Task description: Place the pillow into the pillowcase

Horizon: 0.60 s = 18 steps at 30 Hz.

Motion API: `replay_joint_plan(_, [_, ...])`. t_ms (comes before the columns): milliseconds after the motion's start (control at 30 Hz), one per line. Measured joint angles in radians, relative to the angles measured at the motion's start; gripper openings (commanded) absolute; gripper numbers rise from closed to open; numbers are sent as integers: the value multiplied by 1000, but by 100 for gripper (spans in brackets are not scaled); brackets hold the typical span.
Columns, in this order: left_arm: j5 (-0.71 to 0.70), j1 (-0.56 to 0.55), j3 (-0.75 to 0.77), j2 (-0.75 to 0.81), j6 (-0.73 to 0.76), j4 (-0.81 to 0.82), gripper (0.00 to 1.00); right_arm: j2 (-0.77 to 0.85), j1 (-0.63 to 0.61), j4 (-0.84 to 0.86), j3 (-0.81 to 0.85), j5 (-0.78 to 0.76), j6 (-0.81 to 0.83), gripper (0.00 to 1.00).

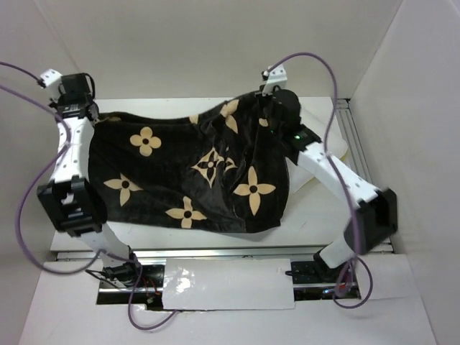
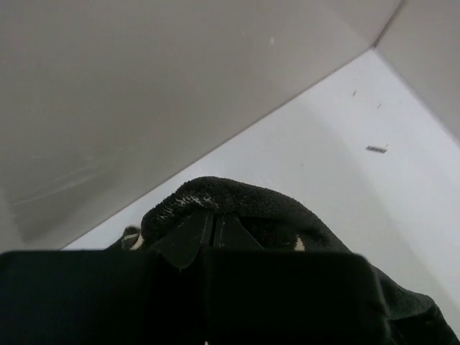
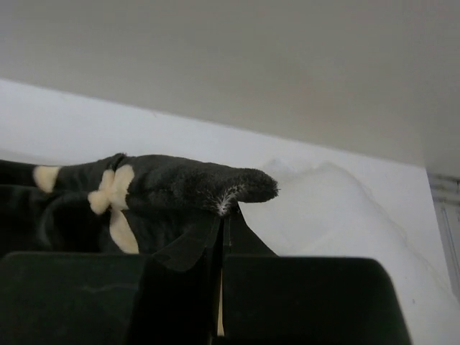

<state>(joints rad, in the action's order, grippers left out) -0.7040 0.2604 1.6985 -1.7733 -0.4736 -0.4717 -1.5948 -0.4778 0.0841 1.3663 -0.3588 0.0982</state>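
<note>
White pillow point(image 3: 345, 208) beside pillowcase point(image 3: 180, 180): right wrist view, not left

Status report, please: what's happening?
Left gripper, right gripper: both shut on pillowcase, far edge. Pillow shows white at its right side. No obstruction seen.

Plain white walls point(image 1: 215, 43), white table point(image 1: 158, 106)
</note>
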Motion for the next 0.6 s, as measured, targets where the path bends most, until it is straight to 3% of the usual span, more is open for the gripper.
replay_joint_plan(200, [-26, 9, -4, 328, 28, -7, 0, 339, -103, -35, 1, 34, 28, 0])
replay_joint_plan(367, [-64, 12, 68, 574, 111, -5, 0, 560, -113, -62, 15, 80, 61, 0])
replay_joint_plan(600, [-172, 13, 232, 654, 256, 31, 0, 629, -114, -139, 164, 183, 63, 0])
